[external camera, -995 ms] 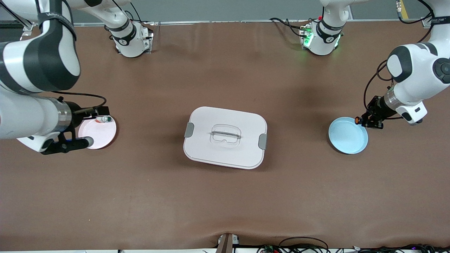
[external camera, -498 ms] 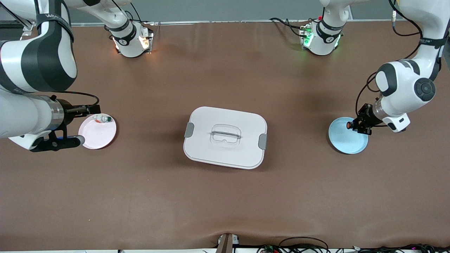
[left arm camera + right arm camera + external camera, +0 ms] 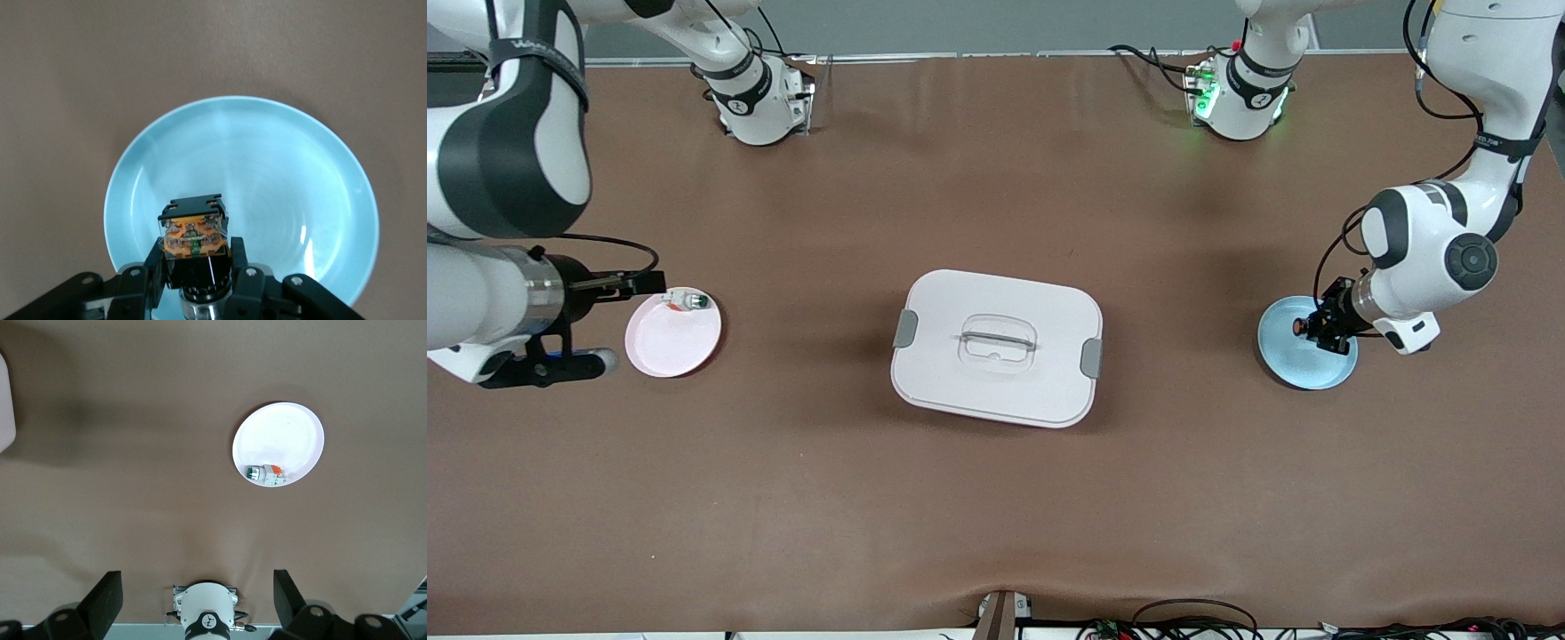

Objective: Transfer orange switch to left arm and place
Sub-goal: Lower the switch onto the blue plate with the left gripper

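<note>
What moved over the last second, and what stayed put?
The left pincer, shut on the orange switch, moved down over the blue plate. The right pincer, open, drew back from the pink plate. Box, plates and white-and-green component unchanged.

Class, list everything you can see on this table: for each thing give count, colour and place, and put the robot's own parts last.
box: one, white with grey clips, middle of the table.
blue plate: one, pale blue, toward the left arm's end of the table.
pink plate: one, pale pink, toward the right arm's end.
white-and-green component: one, lying at the pink plate's rim.
orange switch: one, black with orange, held over the blue plate.
left hand: one, black, shut on the orange switch.
right hand: one, black, open, beside the pink plate.
</note>
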Tool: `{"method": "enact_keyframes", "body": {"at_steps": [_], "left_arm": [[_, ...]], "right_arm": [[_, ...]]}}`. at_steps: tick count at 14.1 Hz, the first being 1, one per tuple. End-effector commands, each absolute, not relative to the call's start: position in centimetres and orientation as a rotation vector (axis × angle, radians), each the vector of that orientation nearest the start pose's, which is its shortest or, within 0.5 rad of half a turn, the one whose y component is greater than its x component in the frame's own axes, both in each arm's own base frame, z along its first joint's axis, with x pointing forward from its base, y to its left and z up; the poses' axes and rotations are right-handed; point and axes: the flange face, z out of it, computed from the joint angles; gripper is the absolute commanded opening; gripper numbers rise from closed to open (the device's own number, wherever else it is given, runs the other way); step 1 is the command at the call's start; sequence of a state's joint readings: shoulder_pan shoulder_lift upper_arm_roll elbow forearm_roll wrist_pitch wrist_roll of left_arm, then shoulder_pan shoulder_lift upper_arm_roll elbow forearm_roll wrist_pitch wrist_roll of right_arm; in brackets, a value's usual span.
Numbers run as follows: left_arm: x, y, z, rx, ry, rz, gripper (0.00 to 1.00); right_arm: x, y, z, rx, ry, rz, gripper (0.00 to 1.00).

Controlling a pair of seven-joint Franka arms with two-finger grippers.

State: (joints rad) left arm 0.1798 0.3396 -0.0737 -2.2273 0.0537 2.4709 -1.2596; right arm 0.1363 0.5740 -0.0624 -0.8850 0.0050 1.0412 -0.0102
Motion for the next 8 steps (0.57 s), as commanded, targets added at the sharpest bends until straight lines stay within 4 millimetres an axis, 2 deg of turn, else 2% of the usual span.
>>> {"method": "enact_keyframes", "body": {"at_steps": [1, 2, 5, 6, 8], "left_arm": [[54.0, 5.3, 19.9, -2.387, -1.862, 0.073, 0.0], [54.0, 5.3, 19.8, -2.381, -1.861, 0.069, 0.0], [54.0, 5.4, 19.3, -2.381, -1.864, 0.07, 0.0], [54.1, 5.5, 19.1, -2.379, -1.865, 0.075, 0.0], [54.2, 5.4, 18.9, -2.387, -1.87, 0.062, 0.0]], "right_arm": [[63.9, 3.8, 55.7, -3.074, -0.088, 0.592, 1.0], [63.3, 2.9, 55.5, -3.074, -0.073, 0.555, 1.0], [59.5, 2.0, 54.2, -3.083, -0.059, 0.414, 1.0], [58.6, 1.0, 54.2, -3.087, -0.035, 0.366, 1.0], [58.0, -0.4, 54.3, -3.087, 0.0, 0.327, 1.0]]}}
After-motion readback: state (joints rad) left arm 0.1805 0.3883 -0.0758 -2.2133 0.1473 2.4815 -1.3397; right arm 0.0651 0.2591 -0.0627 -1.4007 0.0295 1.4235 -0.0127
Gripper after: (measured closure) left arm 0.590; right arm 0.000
